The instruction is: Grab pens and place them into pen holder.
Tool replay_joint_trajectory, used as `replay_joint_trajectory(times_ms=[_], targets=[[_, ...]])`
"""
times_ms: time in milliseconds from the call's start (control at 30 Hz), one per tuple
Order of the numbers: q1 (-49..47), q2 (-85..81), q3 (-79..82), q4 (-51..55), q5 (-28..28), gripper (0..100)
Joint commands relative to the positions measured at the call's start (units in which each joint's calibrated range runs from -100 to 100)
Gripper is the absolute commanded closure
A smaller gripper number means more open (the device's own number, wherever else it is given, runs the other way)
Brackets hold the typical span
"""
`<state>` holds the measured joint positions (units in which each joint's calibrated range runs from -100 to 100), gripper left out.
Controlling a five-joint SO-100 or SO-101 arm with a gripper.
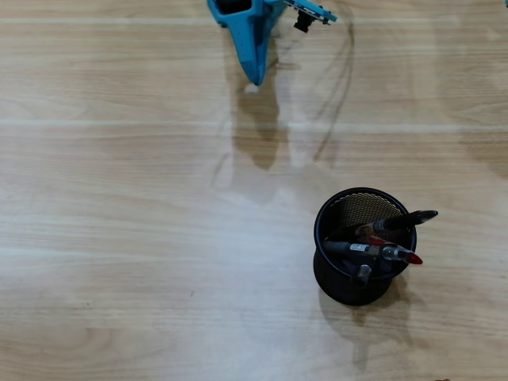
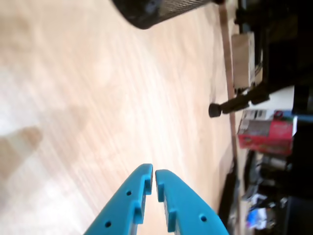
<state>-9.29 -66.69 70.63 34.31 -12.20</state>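
My gripper (image 2: 154, 172) is closed on nothing: in the wrist view the two blue fingers (image 2: 128, 203) meet at the tips with only a hairline slit between them, bare desk (image 2: 88, 98) under them. In the overhead view the gripper (image 1: 254, 78) comes in from the top edge, tip pointing down the frame, its shadow on the wood just below, well apart from the pen holder (image 1: 343, 282). Pen holder sits lower right in the overhead view, upright, black mesh with solid rim. All the pens I can see are inside it: black pen (image 1: 409, 219) leaning over the right rim with its tip sticking out past it, red pen (image 1: 406, 255) lying across the opening with its red end over the right rim, a grey and clear one (image 1: 353, 248) crossing just beside it, and one more dark end (image 1: 363, 273) near the lower rim that I can't resolve clearly. No pen lying on the desk in either view. In the wrist view the pen holder (image 2: 156, 11) shows only as a blurred black mesh base at the top edge, far from my fingertips. Past the desk edge on the right of that view: a black tripod leg (image 2: 234, 104) and a red box (image 2: 266, 134), both blurred.
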Motion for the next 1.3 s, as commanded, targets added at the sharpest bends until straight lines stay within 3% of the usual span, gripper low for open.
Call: replay_joint_trajectory(times_ms=[0,433,833,1267], targets=[[0.92,-6.72,5.12,1.09,4.76,97],[2.20,-23.28,28.92,1.09,7.70,98],[2.29,-32.97,28.37,17.85,10.16,98],[2.39,-32.88,28.37,18.13,10.52,98]])
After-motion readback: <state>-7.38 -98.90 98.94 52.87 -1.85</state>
